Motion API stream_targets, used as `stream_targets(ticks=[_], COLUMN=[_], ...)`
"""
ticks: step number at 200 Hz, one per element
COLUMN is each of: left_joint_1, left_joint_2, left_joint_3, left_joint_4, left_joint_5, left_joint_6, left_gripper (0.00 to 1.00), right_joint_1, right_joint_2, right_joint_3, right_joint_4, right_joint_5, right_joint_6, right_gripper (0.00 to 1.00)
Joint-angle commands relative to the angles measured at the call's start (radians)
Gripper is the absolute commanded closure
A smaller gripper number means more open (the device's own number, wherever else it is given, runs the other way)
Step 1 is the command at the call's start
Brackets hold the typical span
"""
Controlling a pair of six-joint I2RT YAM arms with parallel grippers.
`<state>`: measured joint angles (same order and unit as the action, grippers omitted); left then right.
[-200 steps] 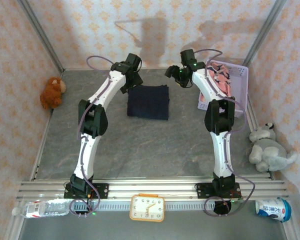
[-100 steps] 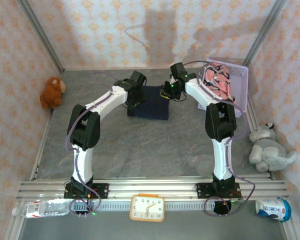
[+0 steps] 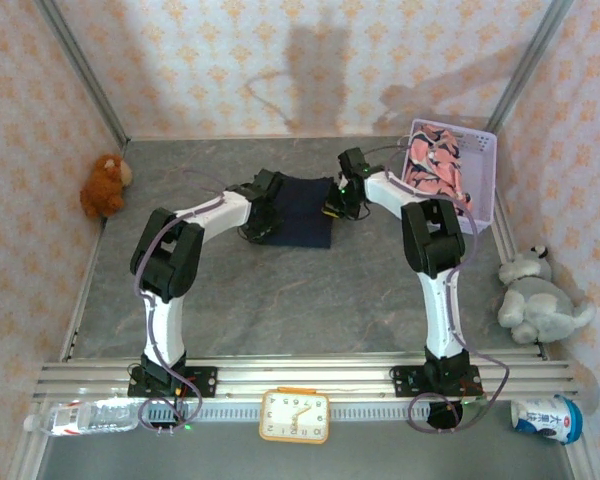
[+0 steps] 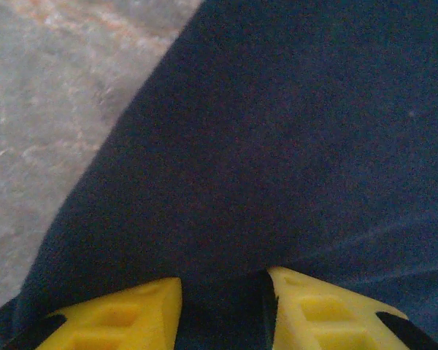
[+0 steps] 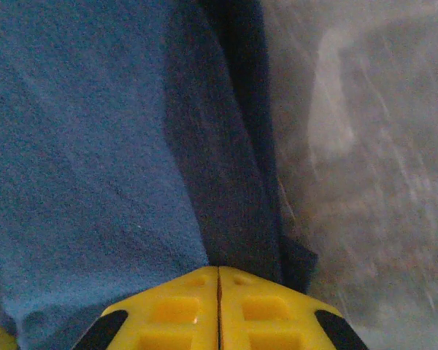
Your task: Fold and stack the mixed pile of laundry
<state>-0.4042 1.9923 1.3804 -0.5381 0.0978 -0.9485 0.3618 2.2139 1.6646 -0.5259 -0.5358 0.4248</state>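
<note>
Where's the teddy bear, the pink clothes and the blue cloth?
teddy bear (image 3: 102,192), top view, its brown tummy.
pink clothes (image 3: 435,165), top view, middle of the bundle.
blue cloth (image 3: 300,212), top view, its flat middle.

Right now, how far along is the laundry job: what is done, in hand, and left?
Done: the navy garment lies as a folded rectangle. In hand: right gripper pinches one edge; left gripper is open over the opposite edge. Left: the pink printed garment sits unfolded in the lavender basket, unstacked.

Light: bright, even, from the near side.
Shadows: soft arm shapes on back wall (image 3: 310,60).
Focus: cloth (image 4: 292,131) ahead of the jaws soft, grainy.
Glare: pale sheen on table (image 5: 365,109) right of the jaws.
</note>
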Motion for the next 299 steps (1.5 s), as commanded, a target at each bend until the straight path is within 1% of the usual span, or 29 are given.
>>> stream_targets(ticks=[1, 14, 18, 30, 47, 55, 61, 72, 80, 93, 106, 116, 131, 153, 171, 194, 217, 235, 258, 278, 291, 299], left_joint_1=[-0.009, -0.012, -0.013, -0.013, -0.01, -0.009, -0.009, -0.011, -0.017, -0.037, -0.073, -0.112, -0.173, -0.248, -0.287, -0.314, -0.31, -0.295, -0.258, -0.2, -0.163, -0.151], left_joint_2=[-0.049, -0.076, -0.112, -0.15, -0.19, -0.204, -0.212, -0.227, -0.24, -0.261, -0.286, -0.298, -0.3, -0.283, -0.254, -0.191, -0.15, -0.142, -0.161, -0.187, -0.2, -0.205], left_joint_3=[-0.096, -0.121, -0.126, -0.132, -0.105, -0.081, -0.061, -0.03, -0.015, -0.006, -0.022, -0.047, -0.096, -0.164, -0.206, -0.209, -0.218, -0.204, -0.192, -0.174, -0.15, -0.121], left_joint_4=[-0.06, -0.081, -0.091, -0.128, -0.202, -0.233, -0.26, -0.286, -0.295, -0.292, -0.248, -0.195, -0.106, -0.003, 0.064, 0.066, 0.019, -0.07, -0.168, -0.246, -0.281, -0.307], left_joint_5=[-0.017, -0.023, -0.026, -0.055, -0.111, -0.13, -0.14, -0.141, -0.136, -0.119, -0.088, -0.064, -0.045, -0.073, -0.073, -0.076, -0.089, -0.115, -0.159, -0.211, -0.233, -0.249], left_joint_6=[-0.012, 0.02, 0.029, 0.073, 0.152, 0.183, 0.201, 0.219, 0.218, 0.191, 0.138, 0.079, -0.017, -0.17, -0.248, -0.275, -0.257, -0.187, -0.074, 0.014, 0.065, 0.099], left_gripper=[0.62, 0.59, 0.58, 0.54, 0.42, 0.36, 0.33, 0.3, 0.3, 0.3, 0.32, 0.36, 0.44, 0.51, 0.53, 0.53, 0.52, 0.52, 0.52, 0.51, 0.48, 0.44], right_joint_1=[0.016, 0.037, 0.044, 0.071, 0.117, 0.138, 0.149, 0.156, 0.155, 0.154, 0.149, 0.139, 0.116, 0.1, 0.095, 0.063, 0.028, 0.023, 0.031, 0.056, 0.07, 0.071], right_joint_2=[-0.091, -0.171, -0.196, -0.279, -0.4, -0.452, -0.486, -0.546, -0.573, -0.581, -0.544, -0.495, -0.409, -0.275, -0.19, -0.108, -0.076, -0.106, -0.199, -0.294, -0.361, -0.401], right_joint_3=[-0.164, -0.283, -0.319, -0.416, -0.529, -0.557, -0.57, -0.58, -0.569, -0.521, -0.458, -0.404, -0.329, -0.204, -0.129, -0.074, -0.095, -0.174, -0.355, -0.489, -0.547, -0.566], right_joint_4=[-0.033, -0.01, -0.001, 0.016, 0.043, 0.045, 0.038, 0.024, 0.001, -0.044, -0.071, -0.068, -0.039, -0.034, -0.041, -0.062, -0.072, -0.046, 0.046, 0.129, 0.164, 0.174], right_joint_5=[0.042, 0.025, 0.017, -0.019, -0.088, -0.123, -0.136, -0.134, -0.108, -0.042, 0.009, 0.019, 0.016, 0.014, 0.035, 0.073, 0.086, 0.068, 0.001, -0.061, -0.095, -0.113], right_joint_6=[-0.017, -0.012, -0.01, 0.004, 0.031, 0.036, 0.035, 0.034, 0.024, -0.014, -0.039, -0.038, -0.017, -0.003, -0.01, -0.005, 0.023, 0.034, 0.093, 0.155, 0.184, 0.192], right_gripper=[0.94, 0.94, 0.94, 0.94, 0.92, 0.89, 0.87, 0.84, 0.82, 0.81, 0.81, 0.81, 0.82, 0.81, 0.81, 0.81, 0.82, 0.83, 0.83, 0.83, 0.81, 0.79])
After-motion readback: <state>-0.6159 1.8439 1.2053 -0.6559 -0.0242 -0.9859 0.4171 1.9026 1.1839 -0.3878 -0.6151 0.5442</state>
